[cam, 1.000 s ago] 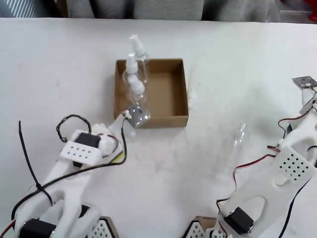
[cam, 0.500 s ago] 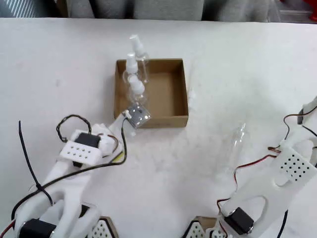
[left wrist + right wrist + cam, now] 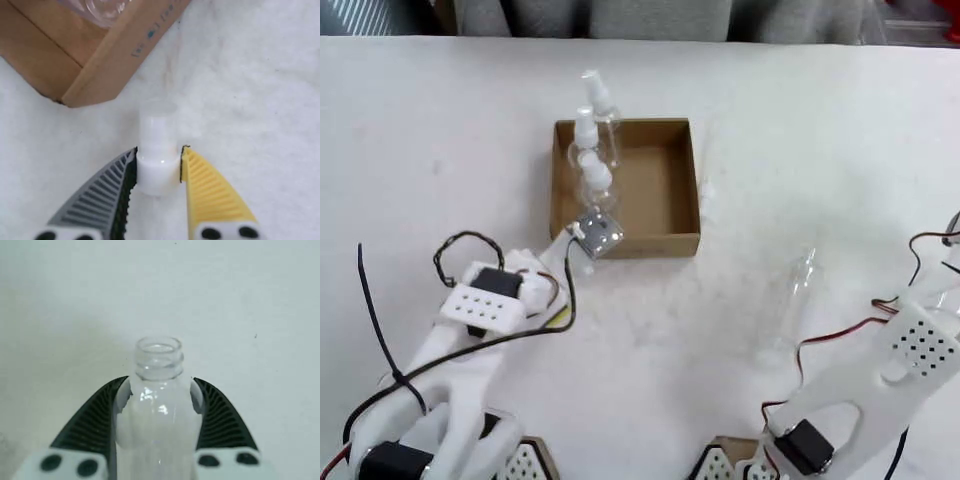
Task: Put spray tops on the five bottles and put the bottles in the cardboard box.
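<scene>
White tabletop [image 3: 440,120]: one cardboard box [image 3: 672,241], three capped bottles [image 3: 595,176] along its 9 o'clock side. Left hand [image 3: 158,150] pinches one spray top [image 3: 157,167] at the box's 7 o'clock corner. Right hand [image 3: 160,382] clamps one uncapped bottle [image 3: 159,420] at 4 o'clock, neck pointing 12.

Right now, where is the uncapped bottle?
In the high view the uncapped bottle is to the right of the cardboard box, off its near corner. It is gripped by the right claw.
</scene>
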Controlling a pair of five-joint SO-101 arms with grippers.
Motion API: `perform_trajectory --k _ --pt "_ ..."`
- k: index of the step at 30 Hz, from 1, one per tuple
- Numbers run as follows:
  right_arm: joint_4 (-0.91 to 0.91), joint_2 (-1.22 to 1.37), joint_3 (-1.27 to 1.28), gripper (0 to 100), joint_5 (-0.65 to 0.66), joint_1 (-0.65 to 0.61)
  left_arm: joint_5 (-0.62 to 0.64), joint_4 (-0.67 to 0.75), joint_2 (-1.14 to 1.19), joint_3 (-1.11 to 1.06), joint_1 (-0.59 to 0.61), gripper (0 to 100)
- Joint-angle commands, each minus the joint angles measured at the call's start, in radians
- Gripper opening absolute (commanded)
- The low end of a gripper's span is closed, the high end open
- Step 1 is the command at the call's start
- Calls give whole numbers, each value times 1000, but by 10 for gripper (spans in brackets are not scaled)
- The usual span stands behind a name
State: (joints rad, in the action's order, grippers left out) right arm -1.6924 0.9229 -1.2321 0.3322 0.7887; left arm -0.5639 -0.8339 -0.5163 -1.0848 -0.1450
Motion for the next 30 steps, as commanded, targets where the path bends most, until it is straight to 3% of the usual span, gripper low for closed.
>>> perform_trajectory --k 1,9,17,30 --pt "-33 -154 101 18 -9 -16 -12 18 -2 3 24 84" --pt "-33 -214 232 16 -8 -136 -12 18 -4 3 22 84" --pt "-33 -217 265 16 -6 -147 -12 18 -5 3 22 84" --pt "-33 -430 611 16 -6 -219 -12 20 -5 3 22 84"
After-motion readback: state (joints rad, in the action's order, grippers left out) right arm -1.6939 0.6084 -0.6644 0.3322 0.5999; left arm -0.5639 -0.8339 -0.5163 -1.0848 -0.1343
